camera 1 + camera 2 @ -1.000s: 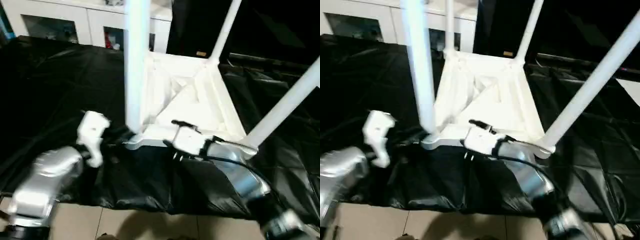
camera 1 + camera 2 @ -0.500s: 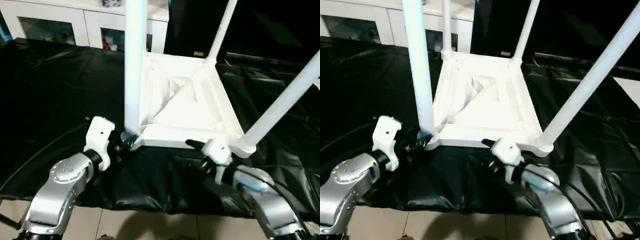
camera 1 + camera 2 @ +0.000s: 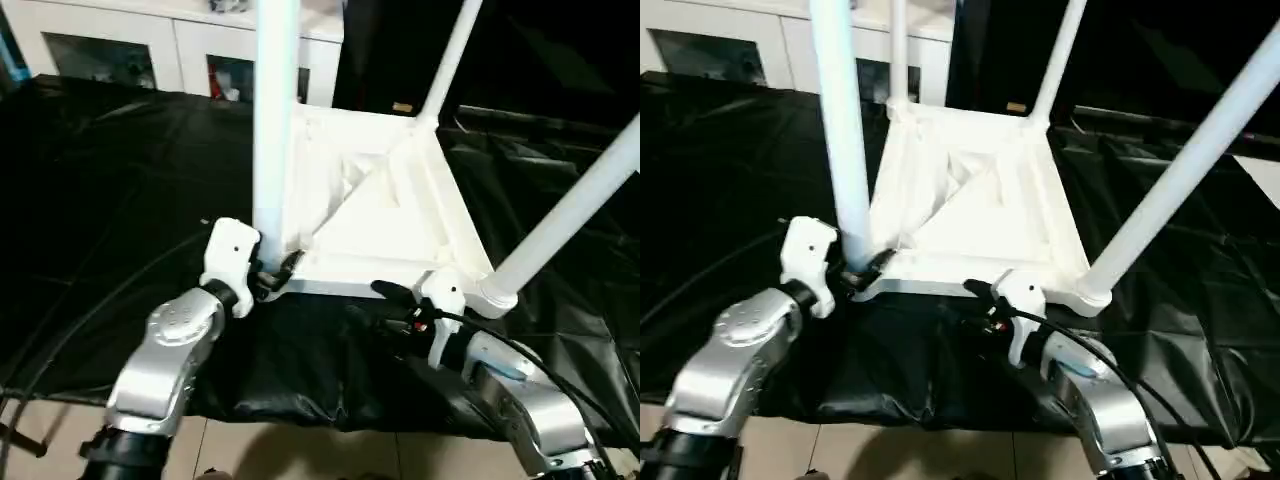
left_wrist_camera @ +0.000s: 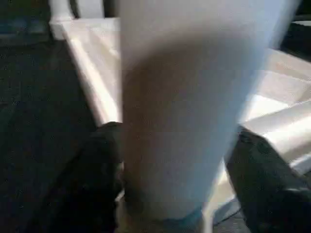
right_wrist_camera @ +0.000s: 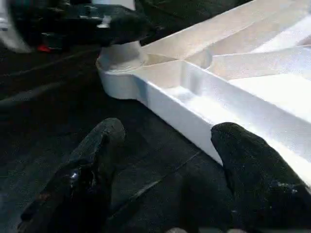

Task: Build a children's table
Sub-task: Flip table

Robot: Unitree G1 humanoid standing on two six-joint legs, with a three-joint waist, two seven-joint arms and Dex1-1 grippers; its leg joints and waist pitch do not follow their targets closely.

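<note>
The children's table [image 3: 380, 215] lies upside down on a black sheet, ribbed underside up, with its white tube legs standing in the corner sockets. My left gripper [image 3: 272, 276] is at the foot of the near-left leg [image 3: 275, 120]. In the left wrist view that leg [image 4: 184, 107] stands between the two black fingers [image 4: 99, 174], which are spread open on either side of it. My right gripper [image 3: 400, 303] hovers open just in front of the table's near edge [image 5: 194, 116], nothing between its fingers [image 5: 82, 179]. The near-right leg [image 3: 570, 215] rises beside it.
The black sheet [image 3: 100, 180] covers the floor around the table. A white cabinet with glass doors [image 3: 120, 50] stands at the back left. Pale floor tiles [image 3: 300, 455] show at the sheet's near edge. A black cable [image 3: 90, 310] trails along my left arm.
My left arm has swung in to the near-left leg's foot and its fingers have spread wider. My right gripper has drawn back from the table's near edge, still open.
</note>
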